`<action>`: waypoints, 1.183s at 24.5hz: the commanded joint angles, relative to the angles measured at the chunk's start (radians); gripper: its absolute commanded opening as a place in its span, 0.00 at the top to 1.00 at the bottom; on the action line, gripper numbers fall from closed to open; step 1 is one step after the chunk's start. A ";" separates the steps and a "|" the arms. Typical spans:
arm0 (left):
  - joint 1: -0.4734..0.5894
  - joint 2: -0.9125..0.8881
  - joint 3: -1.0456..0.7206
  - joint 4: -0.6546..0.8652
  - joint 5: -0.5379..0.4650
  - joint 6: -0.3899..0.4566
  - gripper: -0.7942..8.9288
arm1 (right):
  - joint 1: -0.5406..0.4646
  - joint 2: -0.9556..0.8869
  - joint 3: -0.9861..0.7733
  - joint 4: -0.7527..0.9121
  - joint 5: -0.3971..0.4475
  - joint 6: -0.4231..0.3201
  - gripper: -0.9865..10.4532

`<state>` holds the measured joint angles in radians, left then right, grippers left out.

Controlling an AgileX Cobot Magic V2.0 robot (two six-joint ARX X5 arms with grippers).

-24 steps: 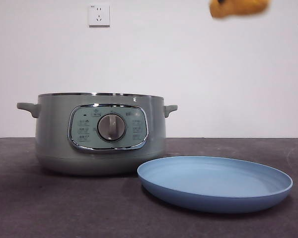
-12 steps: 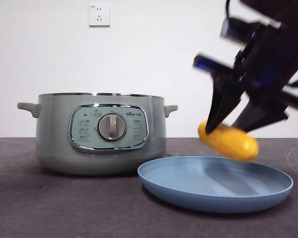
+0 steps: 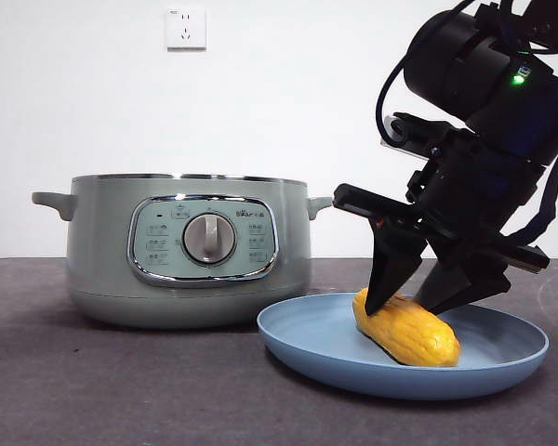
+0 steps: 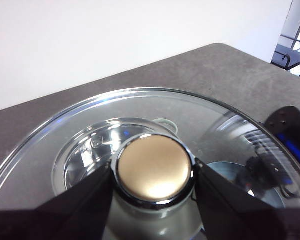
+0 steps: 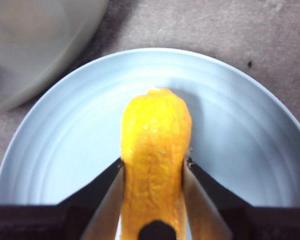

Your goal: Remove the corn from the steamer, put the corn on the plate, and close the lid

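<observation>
The yellow-orange corn (image 3: 409, 330) (image 5: 155, 145) lies tilted on the light-blue plate (image 3: 502, 360) (image 5: 240, 125), and my right gripper (image 3: 407, 303) (image 5: 153, 165) is shut on it from above, one jaw on each side. The sage-green steamer (image 3: 186, 251) (image 5: 30, 45) stands uncovered to the left of the plate. The glass lid (image 4: 215, 125) does not show in the front view. In the left wrist view it hangs from its round knob (image 4: 155, 162), on which my left gripper (image 4: 152, 172) is shut.
A dark grey table (image 3: 121, 390) carries the steamer and plate, which nearly touch. A white wall with a socket (image 3: 185, 28) stands behind. The right arm (image 3: 484, 139) fills the upper right of the front view.
My right gripper came down from the top right with the corn, which went from high above the plate to resting on it. Steamer and plate stayed put.
</observation>
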<state>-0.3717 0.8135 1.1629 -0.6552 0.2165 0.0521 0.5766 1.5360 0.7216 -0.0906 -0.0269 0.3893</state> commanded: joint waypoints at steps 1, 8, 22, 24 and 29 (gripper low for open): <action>-0.002 0.056 0.005 0.089 0.029 0.005 0.93 | 0.002 0.000 -0.010 -0.021 -0.001 0.006 0.45; -0.007 0.274 0.005 0.266 0.027 0.035 0.93 | 0.009 -0.293 -0.010 -0.134 -0.001 0.007 0.37; -0.010 0.593 0.005 0.513 0.025 0.095 0.93 | 0.009 -0.964 -0.010 -0.477 0.003 0.027 0.37; -0.010 0.622 0.005 0.537 0.025 0.095 0.93 | 0.009 -1.013 -0.010 -0.506 0.002 0.038 0.37; -0.010 0.678 0.005 0.584 0.022 0.096 0.93 | 0.009 -1.088 -0.010 -0.590 0.002 0.064 0.37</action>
<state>-0.3782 1.4960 1.1629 -0.1242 0.2348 0.1349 0.5831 0.4519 0.7170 -0.6758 -0.0265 0.4332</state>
